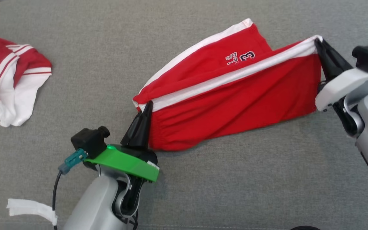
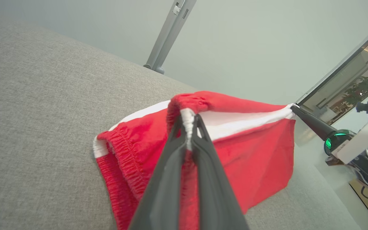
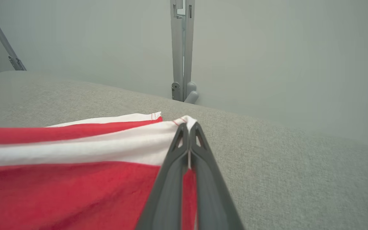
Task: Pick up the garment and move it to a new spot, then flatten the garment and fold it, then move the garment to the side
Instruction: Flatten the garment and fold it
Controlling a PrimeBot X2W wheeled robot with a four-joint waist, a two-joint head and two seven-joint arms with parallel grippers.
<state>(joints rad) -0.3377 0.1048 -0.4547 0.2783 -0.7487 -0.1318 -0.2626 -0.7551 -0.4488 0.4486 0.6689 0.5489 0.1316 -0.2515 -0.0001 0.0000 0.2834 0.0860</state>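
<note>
The garment (image 1: 235, 95) is a pair of red shorts with white side stripes and dark lettering, stretched across the grey cushion (image 1: 184, 191). My left gripper (image 1: 149, 103) is shut on the waistband corner at its near left end. My right gripper (image 1: 317, 41) is shut on the hem corner at the far right, lifting that edge. In the left wrist view the dark fingers pinch the white stripe of the garment (image 2: 254, 153) at the gripper (image 2: 188, 116), and the right gripper (image 2: 294, 108) holds the far corner. The right wrist view has the gripper (image 3: 188, 126) clamped on the garment (image 3: 75, 179).
A second red and white garment (image 1: 8, 76) lies crumpled at the far left of the cushion. A strip of white tape (image 1: 32, 209) sits near the front left edge. Grey metal posts (image 3: 182, 48) stand behind the cushion against a pale wall.
</note>
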